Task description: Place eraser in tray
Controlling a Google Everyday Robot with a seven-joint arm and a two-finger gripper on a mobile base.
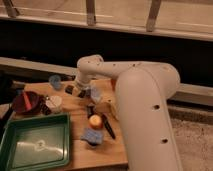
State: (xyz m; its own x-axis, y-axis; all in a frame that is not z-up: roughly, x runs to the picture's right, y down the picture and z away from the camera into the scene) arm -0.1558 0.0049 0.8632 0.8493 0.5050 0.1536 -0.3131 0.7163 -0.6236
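End effector (76, 89) raised at the far side of the bench (112, 150), on the end of the one white arm (145, 100), which bends over from the right. Its two fingers are pressed together. One small dark block, the eraser (69, 90), sits right at the tip on the 9 o'clock side. From where I stand I cannot tell whether it is pinched or only touched. It is raised above the wood, well apart from the tray.

Working outward, I count three light blue things. One (96, 93) is just beside the end effector at 3 o'clock. One (55, 80) is at 10 o'clock near the far edge. One (92, 135) is at 5 o'clock toward the near edge.

Between that last one and the end effector lies one orange ball (95, 120). One black-handled knife (107, 127) lies just beside the ball, slanting toward the near edge.

At 8 o'clock stands one white round thing (54, 102). Further out the same way is one dark red bowl (26, 102), near the left edge.

Furthest off, at 7 o'clock, is the one dark green tray (37, 120), filling the near left corner of the bench. Its raised rim runs all round and its bottom shines with reflected light. Its far rim lies near the bowl and the white round thing.
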